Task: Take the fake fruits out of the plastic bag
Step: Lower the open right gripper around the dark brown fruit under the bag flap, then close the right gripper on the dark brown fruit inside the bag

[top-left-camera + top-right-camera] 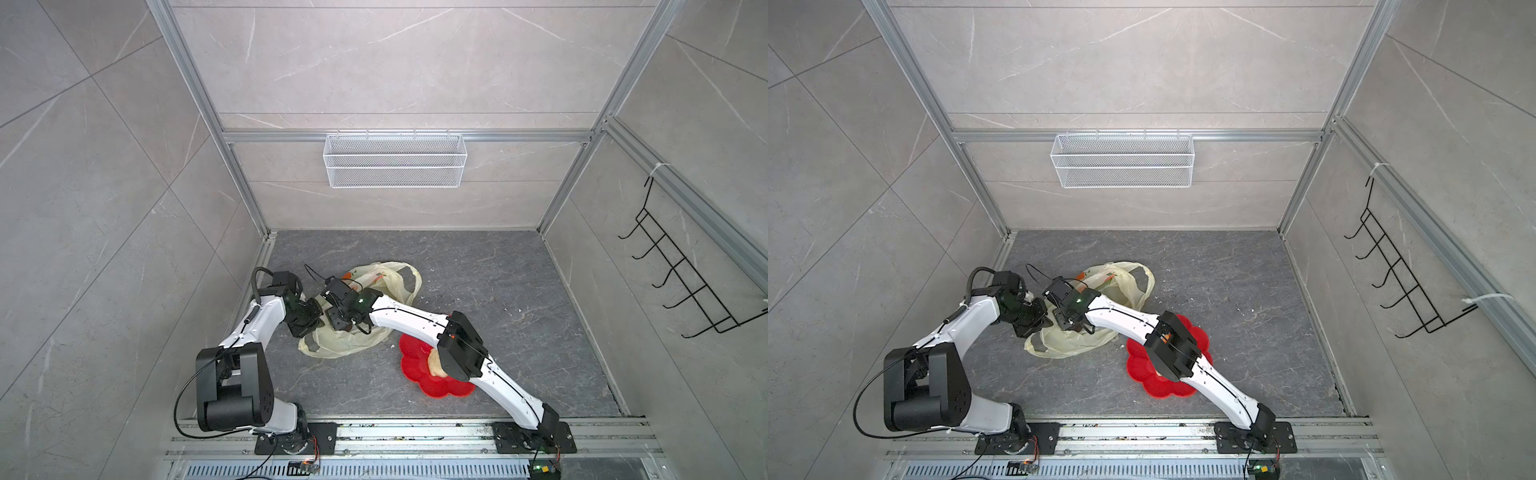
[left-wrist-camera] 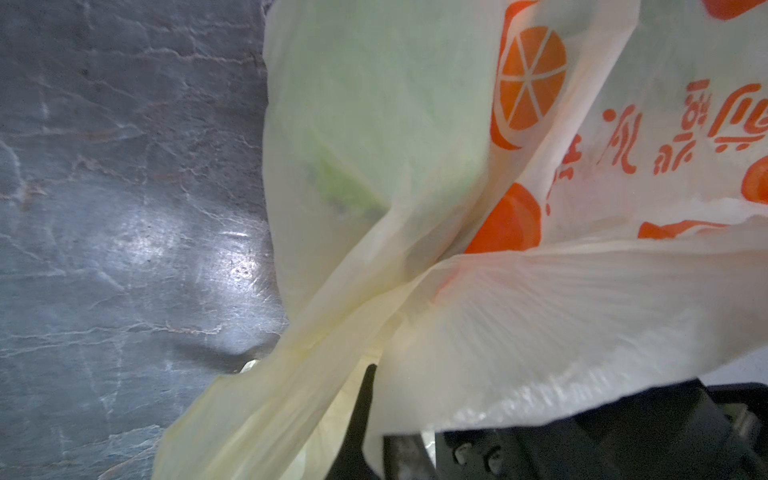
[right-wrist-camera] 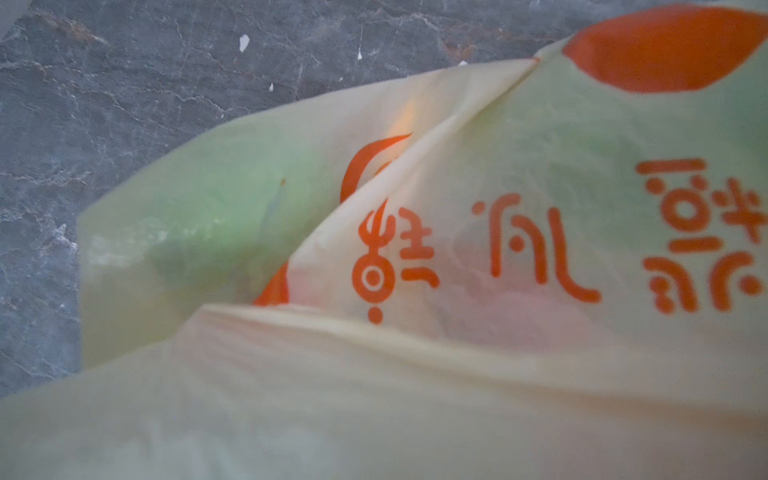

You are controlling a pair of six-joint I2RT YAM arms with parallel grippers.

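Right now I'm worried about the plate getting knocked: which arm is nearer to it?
Right. The right arm crosses above the plate, its elbow covering part of it. The left arm is on the other side of the bag, apart from the plate.

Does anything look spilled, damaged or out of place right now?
Small white flecks lie scattered on the dark floor beside the plastic bag, like crumbs or scraps; too small to identify. Nothing else stands out.

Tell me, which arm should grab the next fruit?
Probably right. The left gripper is shut on the plastic bag, holding it; the right gripper is at the bag, facing a green fruit inside.
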